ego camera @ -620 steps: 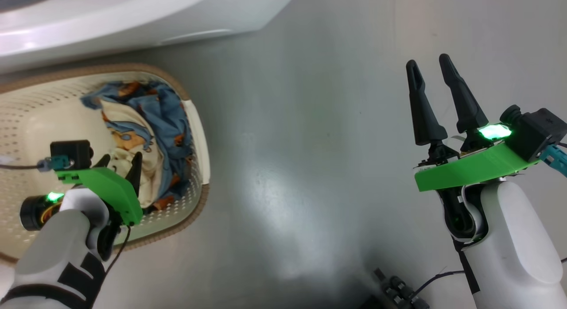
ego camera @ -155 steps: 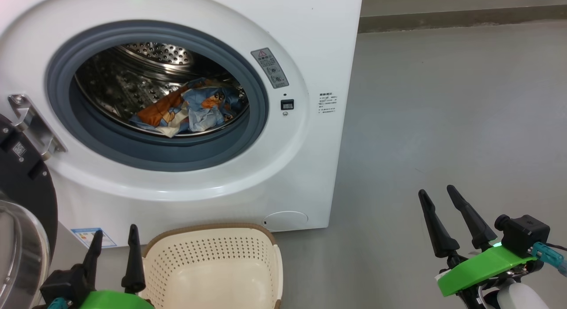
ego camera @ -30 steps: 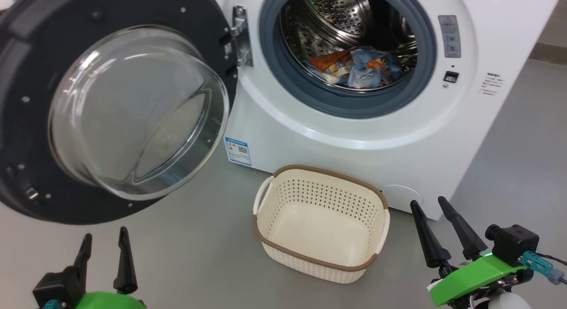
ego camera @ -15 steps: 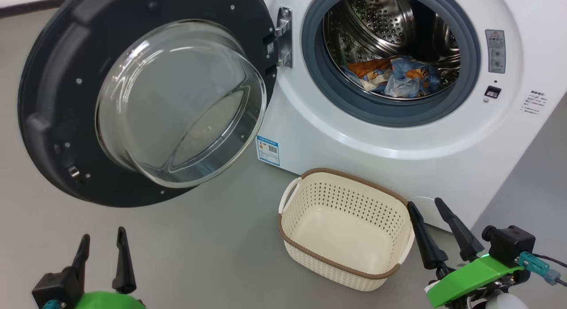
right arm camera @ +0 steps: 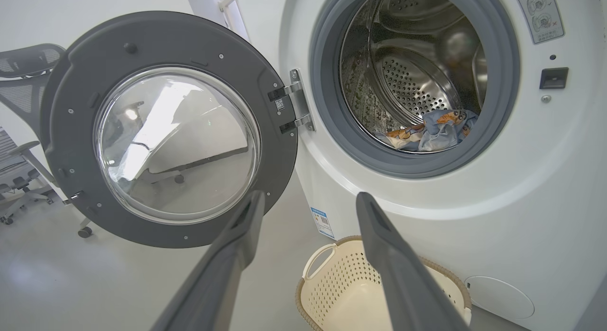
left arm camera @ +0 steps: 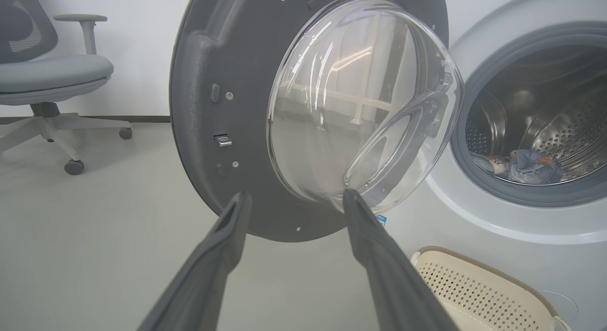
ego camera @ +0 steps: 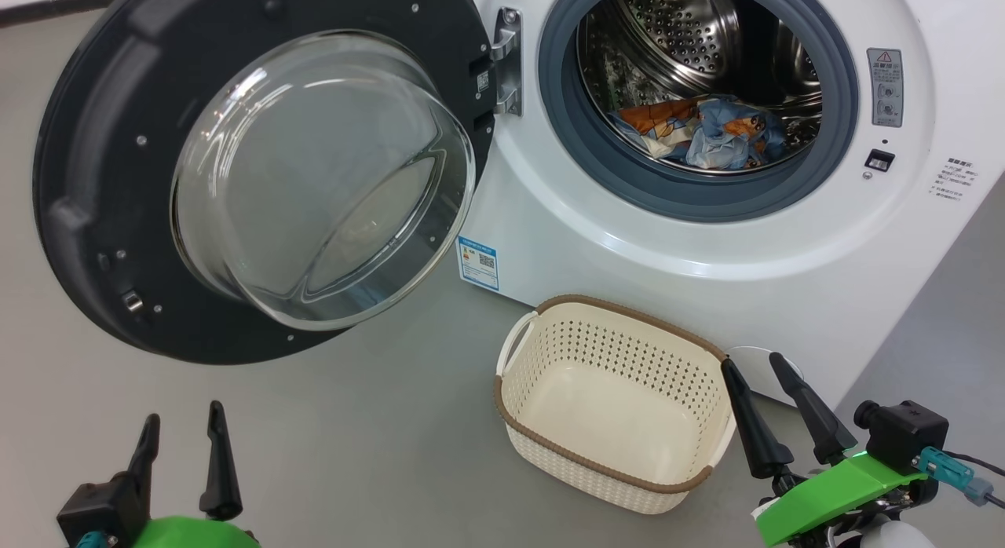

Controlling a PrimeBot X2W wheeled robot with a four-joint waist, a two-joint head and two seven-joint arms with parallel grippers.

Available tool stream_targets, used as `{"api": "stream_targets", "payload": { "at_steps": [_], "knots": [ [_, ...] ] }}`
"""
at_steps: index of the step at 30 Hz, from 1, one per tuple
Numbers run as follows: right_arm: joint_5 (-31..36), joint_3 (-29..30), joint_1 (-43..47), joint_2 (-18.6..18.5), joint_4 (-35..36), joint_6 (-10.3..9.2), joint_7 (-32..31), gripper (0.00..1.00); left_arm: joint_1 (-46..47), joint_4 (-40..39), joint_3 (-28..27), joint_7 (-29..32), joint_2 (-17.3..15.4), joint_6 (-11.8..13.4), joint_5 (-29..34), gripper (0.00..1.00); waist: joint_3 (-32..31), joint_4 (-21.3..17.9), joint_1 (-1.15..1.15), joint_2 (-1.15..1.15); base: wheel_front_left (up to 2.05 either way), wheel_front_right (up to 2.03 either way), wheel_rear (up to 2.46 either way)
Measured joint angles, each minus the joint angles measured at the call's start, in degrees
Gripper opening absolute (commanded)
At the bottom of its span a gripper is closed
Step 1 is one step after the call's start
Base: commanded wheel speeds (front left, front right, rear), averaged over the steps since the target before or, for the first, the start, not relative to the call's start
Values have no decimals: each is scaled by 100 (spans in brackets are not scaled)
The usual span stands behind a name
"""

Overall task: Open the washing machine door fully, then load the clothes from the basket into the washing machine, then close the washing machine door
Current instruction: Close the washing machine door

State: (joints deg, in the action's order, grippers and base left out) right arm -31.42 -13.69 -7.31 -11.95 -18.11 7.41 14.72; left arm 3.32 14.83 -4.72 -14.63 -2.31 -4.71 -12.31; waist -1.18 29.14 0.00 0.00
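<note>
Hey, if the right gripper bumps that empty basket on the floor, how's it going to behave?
The basket looks like thin perforated plastic and holds nothing, so it is probably light and would likely skid on the smooth grey floor. A push high on its brown rim might tip it. Its walls may flex slightly against the right gripper.

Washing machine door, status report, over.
Left hand open, right hand open, both empty. Washing machine door wide open; clothes in drum; basket empty. Nothing seen blocking the door's swing.
</note>
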Motion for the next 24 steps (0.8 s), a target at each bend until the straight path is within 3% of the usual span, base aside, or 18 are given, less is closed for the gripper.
{"api": "stream_targets", "payload": {
  "at_steps": [11, 12, 13, 14, 15, 24],
  "knots": [
    [0, -3, 1, -2, 1, 0, 0, 100, -3, -1, 0, 0, 0, 26, 0, 100, -8, -3, 0, 0, 0, 0, 0],
    [0, -4, 1, -2, 1, 0, 0, 100, -5, 0, -2, 0, 0, 26, -1, 86, -14, -7, -1, 0, 0, 0, 0],
    [0, -4, 1, -2, 1, 0, 0, 100, -9, 0, -4, 0, 0, 25, -1, 45, -21, -12, 0, 0, 0, 0, 0],
    [0, -4, 1, -2, 0, 0, 0, 100, -12, 2, -5, 0, 0, 25, -1, 19, -29, -17, -1, 0, 0, 0, 0],
    [-1, -5, 1, -2, 0, 0, 0, 100, -12, 7, -7, 0, 0, 24, -2, 0, -38, -23, 0, 0, 0, 0, 0],
    [-1, -86, 2, -32, -1, 0, 0, 100, 201, -374, -119, 63, -153, -118, -403, 0, -95, -116, 0, 0, 0, 0, 0]
  ]
}}
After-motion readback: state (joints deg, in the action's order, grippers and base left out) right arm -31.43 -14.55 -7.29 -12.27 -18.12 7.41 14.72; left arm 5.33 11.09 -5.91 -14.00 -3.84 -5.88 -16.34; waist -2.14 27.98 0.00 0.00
